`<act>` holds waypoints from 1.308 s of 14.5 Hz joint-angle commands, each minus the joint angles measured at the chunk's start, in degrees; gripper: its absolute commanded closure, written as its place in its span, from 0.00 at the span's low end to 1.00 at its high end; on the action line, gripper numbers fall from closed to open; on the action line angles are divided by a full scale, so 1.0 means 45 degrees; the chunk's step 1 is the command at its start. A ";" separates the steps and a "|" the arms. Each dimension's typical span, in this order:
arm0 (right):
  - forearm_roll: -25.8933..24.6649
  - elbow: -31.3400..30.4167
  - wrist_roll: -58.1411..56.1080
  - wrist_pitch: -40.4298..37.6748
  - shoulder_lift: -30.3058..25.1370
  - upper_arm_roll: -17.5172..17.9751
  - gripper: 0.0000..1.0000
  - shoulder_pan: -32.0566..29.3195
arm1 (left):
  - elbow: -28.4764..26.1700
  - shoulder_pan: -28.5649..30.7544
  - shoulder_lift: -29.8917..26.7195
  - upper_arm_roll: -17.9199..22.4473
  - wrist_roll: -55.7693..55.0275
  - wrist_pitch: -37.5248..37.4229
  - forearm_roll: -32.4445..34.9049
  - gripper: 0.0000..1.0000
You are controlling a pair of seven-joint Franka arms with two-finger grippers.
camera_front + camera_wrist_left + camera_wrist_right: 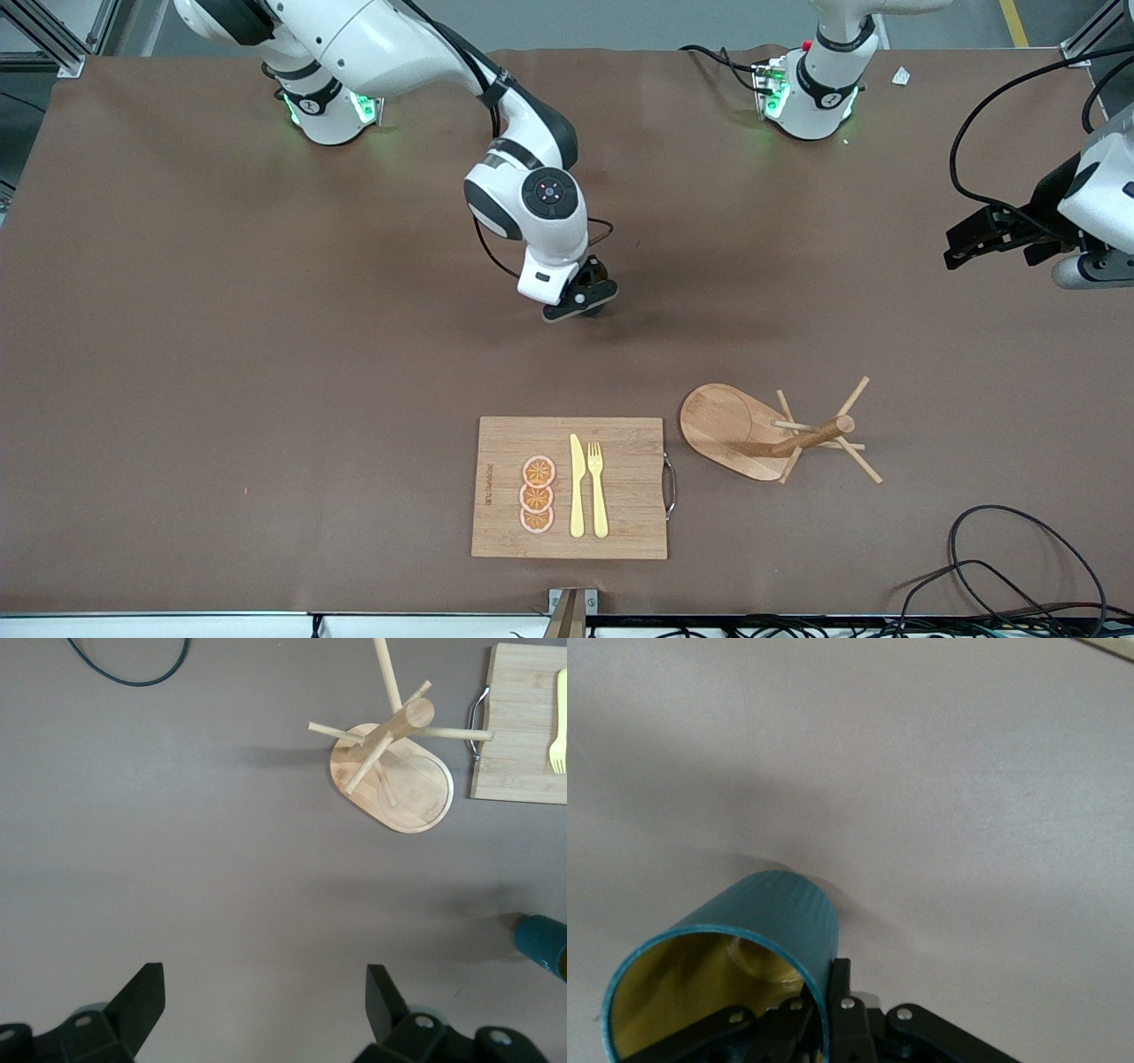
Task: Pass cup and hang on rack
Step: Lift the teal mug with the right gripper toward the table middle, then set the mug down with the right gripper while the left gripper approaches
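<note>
My right gripper (586, 306) hangs low over the bare brown table (221, 354) near its middle, jaws pinched shut on the rim wall of the cup (757, 948), one finger inside against the yellow lining and one on the ribbed teal outside. In the front view my own wrist hides the cup, but my right wrist view shows it upright, mouth toward the camera, and I cannot see its handle. Nearer the front camera lies the cutting board (620, 532) with orange slices (537, 494), a knife (577, 487) and a fork (598, 487), none of it mine to touch. Beside the board, toward the left arm's end, stands the rack (735, 430), its pegs bare. My left gripper (992, 235) waits in the air at that end of the table, fingers (142, 997) spread wide with nothing between them. The pass comes next, I judge: I should set the cup upright on the table here and let go, for the left gripper to pick up.
</note>
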 commanded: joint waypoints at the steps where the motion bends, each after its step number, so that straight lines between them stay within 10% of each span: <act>1: -0.0391 0.0228 0.0421 -0.0171 0.0129 -0.0120 0.98 0.0151 | 0.0069 0.0066 0.0019 -0.0012 -0.0079 -0.0057 -0.0181 0.00; 7: -0.0878 0.0131 0.0304 -0.0249 0.0383 -0.0121 0.90 0.0190 | 0.0069 -0.0130 -0.0039 -0.0419 -0.3019 -0.0214 -0.0162 0.00; 8: -0.0898 0.0131 0.0284 -0.0268 0.0403 -0.0121 0.78 0.0190 | 0.0069 -0.0130 -0.0059 -0.0693 -0.3859 -0.0214 -0.0103 0.00; 9: -0.0899 0.0131 0.0323 -0.0307 0.0383 -0.0121 0.01 0.0152 | 0.0069 -0.0130 -0.0078 -0.0928 -0.4680 -0.0233 -0.0045 0.00; 19: 0.0914 0.0306 -0.0473 -0.2666 -0.1586 0.0114 0.00 -0.0628 | 0.0128 -0.0169 -0.0137 -0.4032 -1.1556 -0.1072 0.0618 0.00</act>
